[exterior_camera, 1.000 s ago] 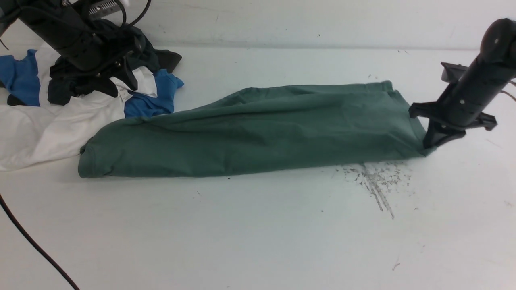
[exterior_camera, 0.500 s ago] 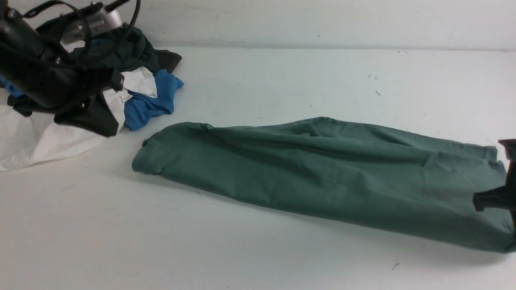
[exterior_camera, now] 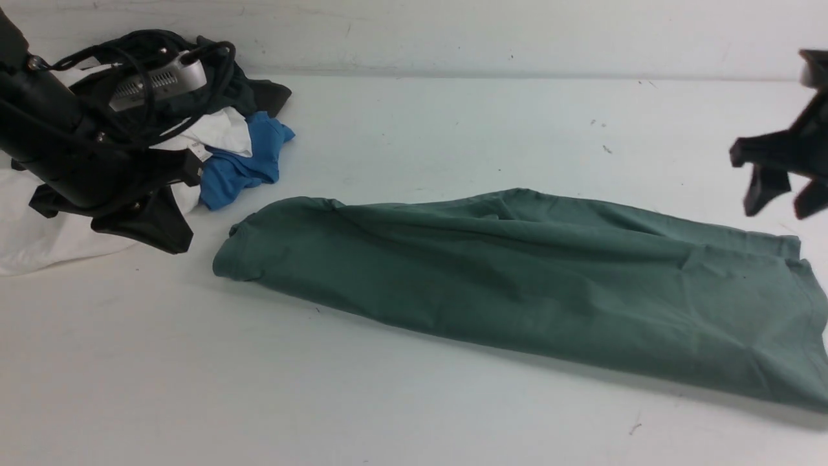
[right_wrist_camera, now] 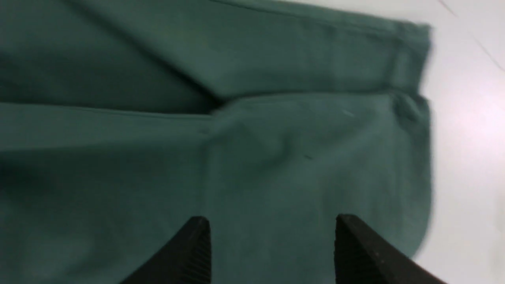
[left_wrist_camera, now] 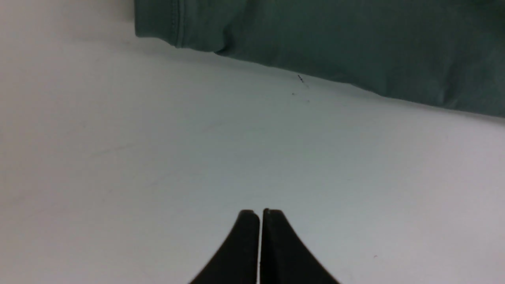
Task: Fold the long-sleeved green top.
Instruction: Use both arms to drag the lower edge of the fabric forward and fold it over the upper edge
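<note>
Up goes the right gripper [exterior_camera: 781, 202], off the end of the top [exterior_camera: 517, 285] where it sat a moment ago, and it now hangs at the right edge of the front view with its jaws spread wide and nothing between them. Its wrist camera shows the same, with both fingers parted above the hem end of the top [right_wrist_camera: 276, 130]. The top has not shifted in the last half second. It lies as a long, rumpled band slanting from centre-left down to the lower right corner, and its far end runs out of frame.

Over at the left edge, the left gripper [exterior_camera: 145, 228] hovers high beside the pile of clothes [exterior_camera: 242, 165]. Its jaws are pressed tight together and empty above the bare table [left_wrist_camera: 158, 157], with the top's cuffed corner [left_wrist_camera: 177, 23] just ahead.

Trouble could come two ways. A shallow pinch may catch only the upper layer, so the band would open up rather than fold. The left arm is also close enough to the pile to snag a stray piece and drag it along.
</note>
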You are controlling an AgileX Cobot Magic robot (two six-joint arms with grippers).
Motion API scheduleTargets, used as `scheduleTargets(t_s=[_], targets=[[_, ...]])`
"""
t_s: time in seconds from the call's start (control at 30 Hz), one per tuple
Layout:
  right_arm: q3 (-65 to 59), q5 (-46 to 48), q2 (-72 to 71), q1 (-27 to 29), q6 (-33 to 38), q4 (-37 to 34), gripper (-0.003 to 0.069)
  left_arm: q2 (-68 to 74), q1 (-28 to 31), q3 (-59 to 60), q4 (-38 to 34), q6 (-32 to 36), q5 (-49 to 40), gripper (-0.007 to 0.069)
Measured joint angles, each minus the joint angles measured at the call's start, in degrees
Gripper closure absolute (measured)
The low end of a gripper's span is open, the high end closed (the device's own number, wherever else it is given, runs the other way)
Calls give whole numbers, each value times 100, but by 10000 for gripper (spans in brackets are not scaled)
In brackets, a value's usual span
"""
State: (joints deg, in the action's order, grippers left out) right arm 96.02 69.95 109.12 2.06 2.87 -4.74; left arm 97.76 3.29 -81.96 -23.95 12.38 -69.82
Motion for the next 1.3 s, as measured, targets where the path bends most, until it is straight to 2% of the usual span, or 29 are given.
scheduleTargets(t_s=[0.03, 0.07, 0.1, 0.13, 0.27, 0.43, 0.57, 0.7, 0.83, 0.97, 1.13, 1.3], targets=[[171, -41, 168, -109, 448, -357, 255, 66, 0, 0, 0, 0, 6, 629], [313, -64, 303, -181, 799, -534, 253, 100, 0, 0, 0, 0, 22, 629], [342, -74, 375, -220, 864, -574, 253, 111, 0, 0, -2, 0, 29, 629], [615, -74, 697, -382, 1342, -828, 252, 182, 0, 0, -15, -6, 47, 629], [1235, 40, 1506, -692, 1827, -867, 251, 263, 0, 0, -22, -12, 59, 629], [2281, 62, 2400, -844, 1958, -687, 251, 300, 0, 0, -92, -12, 64, 629], [2639, 55, 2659, -844, 1952, -744, 251, 300, 0, 0, -167, -12, 70, 629], [2644, 74, 2680, -844, 1831, -786, 254, 300, 0, 0, -171, -12, 70, 629], [2506, 87, 2388, -844, 1354, -693, 263, 300, 0, 0, -173, -12, 70, 629], [2130, 87, 1892, -844, 1327, -666, 265, 300, 0, 0, -173, -17, 70, 629], [1774, 98, 1738, -844, 2071, -733, 265, 300, 0, 0, -239, -17, 70, 629], [1727, 92, 2129, -844, 2475, -886, 265, 300, 0, 0, -261, -11, 118, 629]])
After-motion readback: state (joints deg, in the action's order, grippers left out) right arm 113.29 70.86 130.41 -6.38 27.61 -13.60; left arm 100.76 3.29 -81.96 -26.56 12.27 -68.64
